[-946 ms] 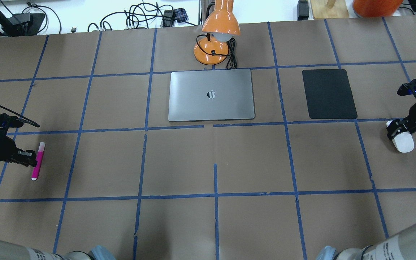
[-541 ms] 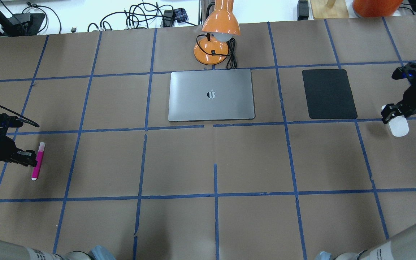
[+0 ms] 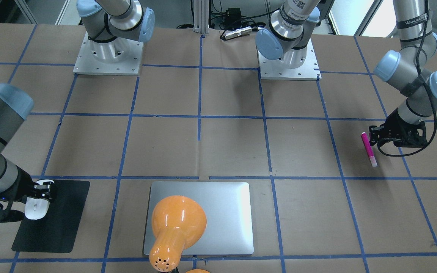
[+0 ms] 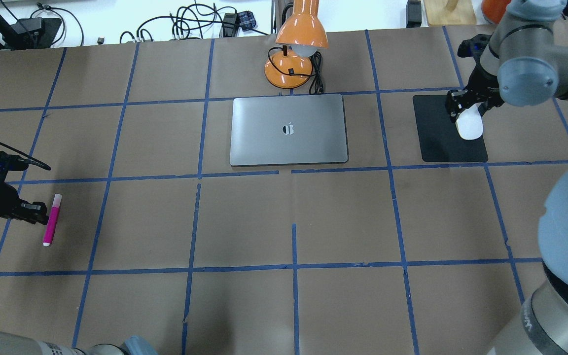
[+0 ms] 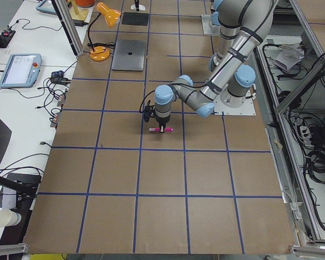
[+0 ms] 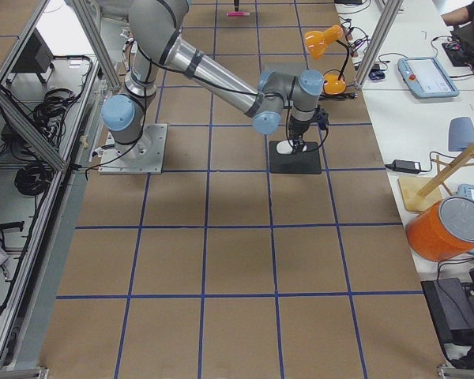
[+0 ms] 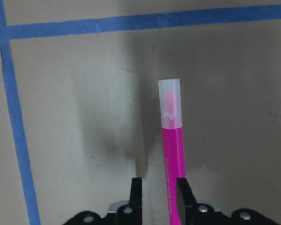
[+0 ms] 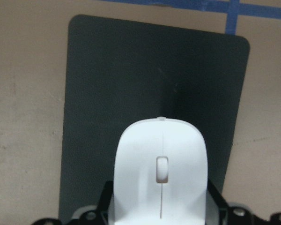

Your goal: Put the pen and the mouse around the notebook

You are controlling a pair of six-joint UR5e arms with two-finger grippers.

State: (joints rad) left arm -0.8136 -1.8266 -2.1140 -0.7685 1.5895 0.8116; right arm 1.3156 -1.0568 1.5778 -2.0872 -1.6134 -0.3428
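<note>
The right arm stretches from its base out to the far side of the surface, wrist turned down, and the right gripper (image 4: 465, 111) is clamped on the rear of the white mouse (image 4: 469, 129). It holds the mouse over the far right part of a black mouse pad (image 4: 439, 140), scroll mark facing up; whether the mouse touches the pad cannot be told. The left arm is folded at the elbow and reaches low at the surface's left edge. The left gripper (image 4: 43, 217) is down at the magenta pen (image 4: 52, 220), its jaws slightly apart and just above the barrel. In the wrist view the pen lines up with one finger (image 7: 183, 197) with a gap to the other. The pen lies flat on the brown paper, pale cap pointing away from the robot, well apart from the notebook (image 4: 289, 148). The closed silver notebook lies at the middle of the far half, the pad well to its right. An orange desk lamp (image 4: 301, 34) stands just behind it, shade leaning over its far edge. Blue tape lines (image 4: 294, 266) divide the surface (image 4: 343, 217) into squares. Beyond the far edge lie tangled black cables (image 4: 190, 22) on a white bench.
</note>
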